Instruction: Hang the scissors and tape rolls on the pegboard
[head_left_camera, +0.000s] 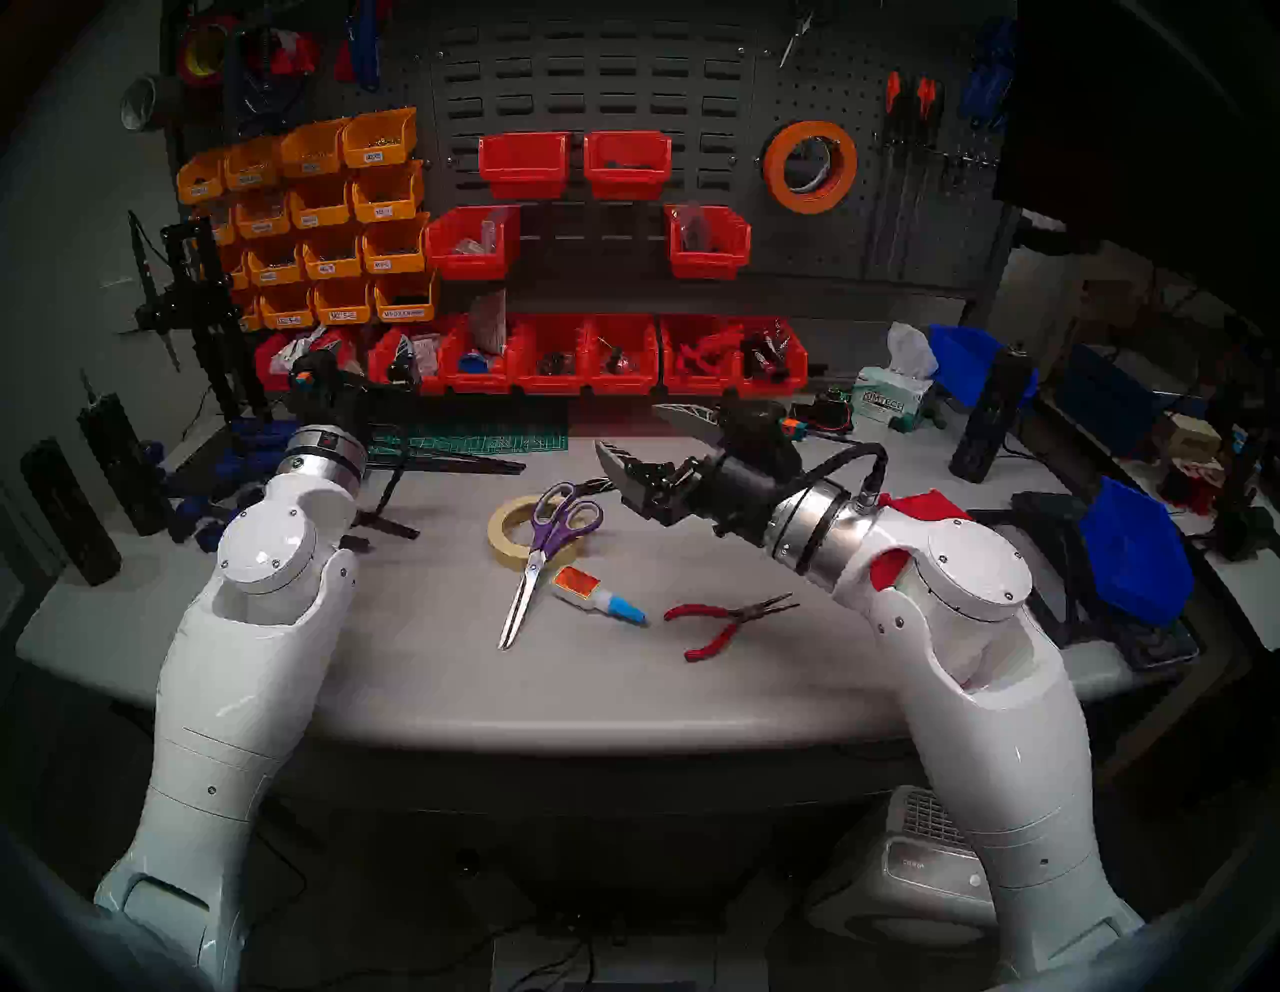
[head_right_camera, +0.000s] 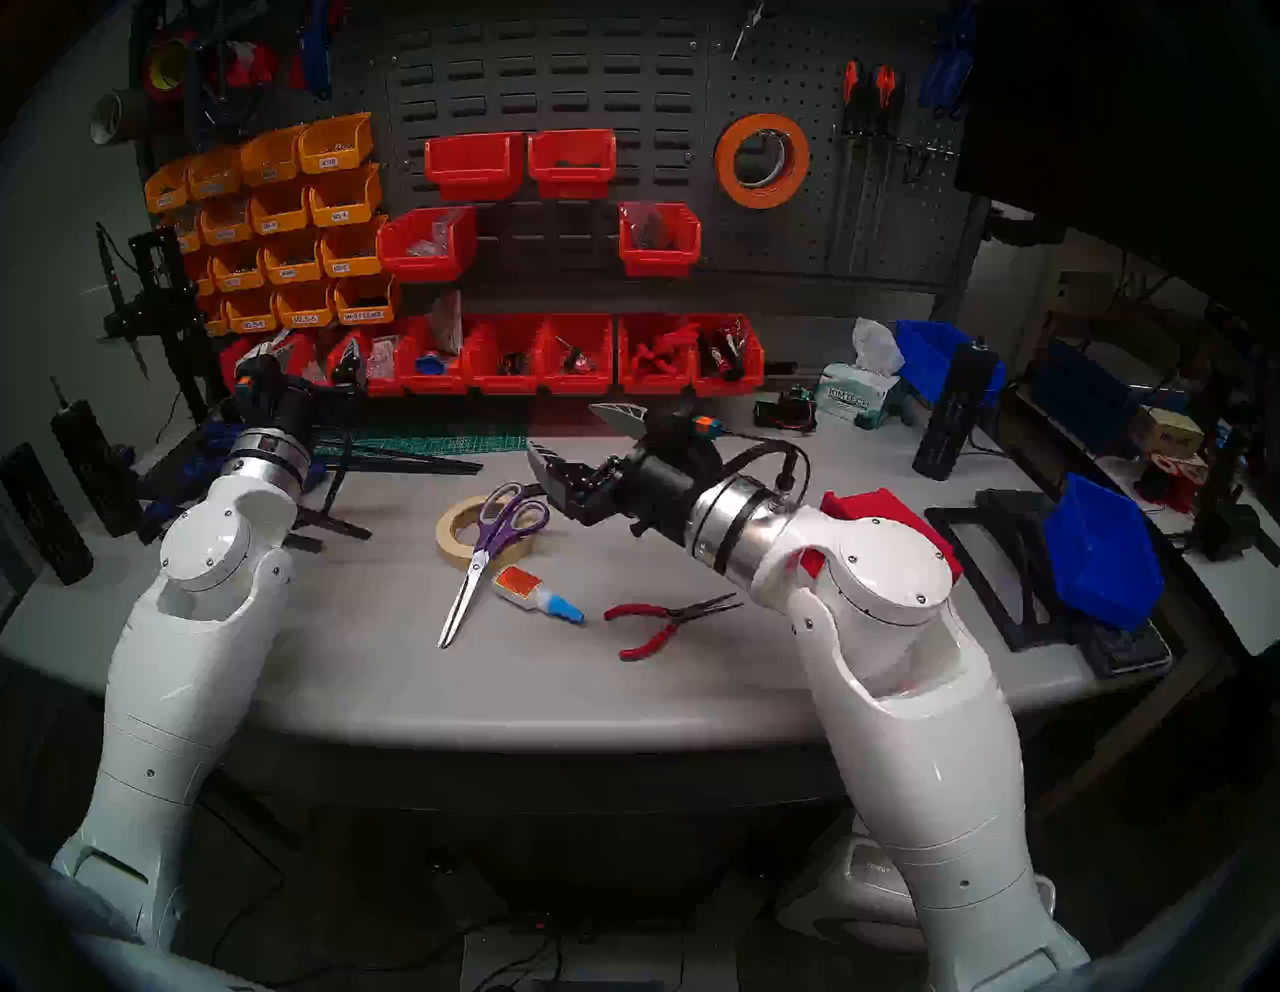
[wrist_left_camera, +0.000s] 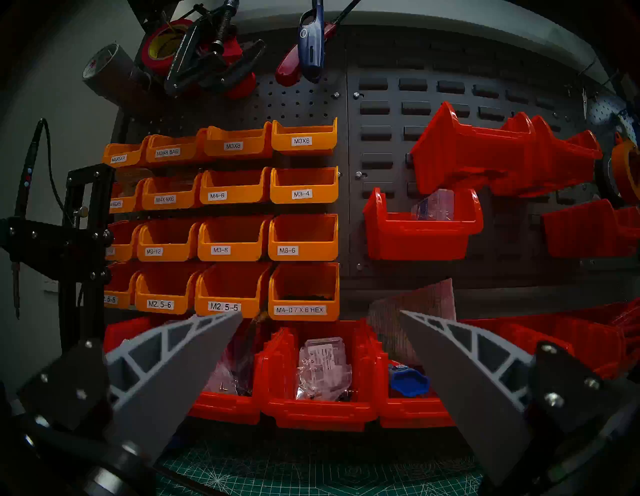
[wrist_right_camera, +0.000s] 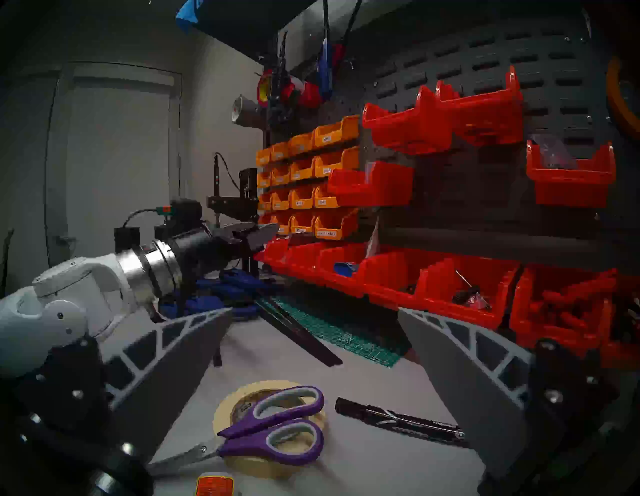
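The scissors (head_left_camera: 547, 547) (head_right_camera: 485, 547) (wrist_right_camera: 277, 436), purple-handled with silver blades, lie at the table's centre, their handles resting on top of a cream tape roll (head_left_camera: 502, 533) (wrist_right_camera: 228, 408). An orange tape roll (head_left_camera: 809, 166) (head_right_camera: 762, 161) hangs on the pegboard (head_left_camera: 866, 228) at the upper right. My right gripper (head_left_camera: 630, 429) (wrist_right_camera: 315, 311) is open and empty, hovering just right of and above the scissors' handles. Far back on the left, my left gripper (wrist_left_camera: 320, 313) is open and empty, facing the bins.
A glue bottle (head_left_camera: 599, 592) and red-handled pliers (head_left_camera: 720, 620) lie near the scissors' blades. A black marker (wrist_right_camera: 398, 421) sits behind the handles. Red bins (head_left_camera: 589, 353) line the back, with a green cutting mat (head_left_camera: 471, 440) and a tissue box (head_left_camera: 890, 398).
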